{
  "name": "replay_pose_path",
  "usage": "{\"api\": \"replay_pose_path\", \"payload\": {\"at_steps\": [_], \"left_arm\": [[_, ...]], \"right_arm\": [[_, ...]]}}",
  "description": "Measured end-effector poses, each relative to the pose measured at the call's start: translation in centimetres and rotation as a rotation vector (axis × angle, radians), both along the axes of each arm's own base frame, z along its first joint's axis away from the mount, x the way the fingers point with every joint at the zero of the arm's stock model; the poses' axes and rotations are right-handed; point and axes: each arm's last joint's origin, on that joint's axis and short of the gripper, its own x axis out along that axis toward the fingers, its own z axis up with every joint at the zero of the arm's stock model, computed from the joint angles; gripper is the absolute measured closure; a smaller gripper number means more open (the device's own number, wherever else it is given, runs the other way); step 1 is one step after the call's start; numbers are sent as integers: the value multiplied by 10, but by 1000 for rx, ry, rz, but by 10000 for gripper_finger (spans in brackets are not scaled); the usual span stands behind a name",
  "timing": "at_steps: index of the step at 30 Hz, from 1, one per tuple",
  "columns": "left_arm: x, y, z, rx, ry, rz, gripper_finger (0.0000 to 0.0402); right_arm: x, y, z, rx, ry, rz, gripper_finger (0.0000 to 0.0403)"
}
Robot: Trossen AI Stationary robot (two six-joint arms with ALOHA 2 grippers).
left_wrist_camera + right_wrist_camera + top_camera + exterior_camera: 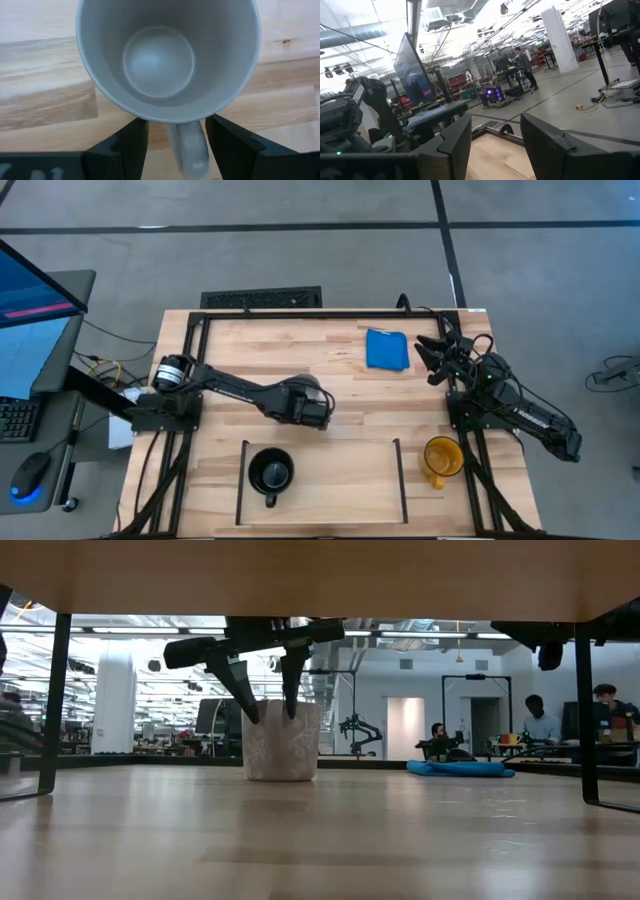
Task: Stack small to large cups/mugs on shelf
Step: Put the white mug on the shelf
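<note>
A pale grey-white mug stands upright on its base on the table, near the middle. My left gripper is over it, pointing down. It is open, with one finger on each side of the mug's handle, and the mug is mostly hidden under it in the high view. A small black mug stands at the left end of the wood shelf. A yellow-orange mug stands just right of the shelf's right bar. My right gripper is open and empty at the far right.
A blue cloth lies at the far right of the table, beside my right gripper. Two thin black bars bound the shelf. A black metal frame runs along the table's edges. People sit in the room beyond.
</note>
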Motion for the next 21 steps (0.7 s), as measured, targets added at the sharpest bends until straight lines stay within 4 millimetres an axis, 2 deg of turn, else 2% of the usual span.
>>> {"api": "replay_pose_path", "payload": {"at_steps": [21], "left_arm": [[1,4,0,14,28,-74,214]], "right_arm": [[0,0,0,0,0,0,211]]}}
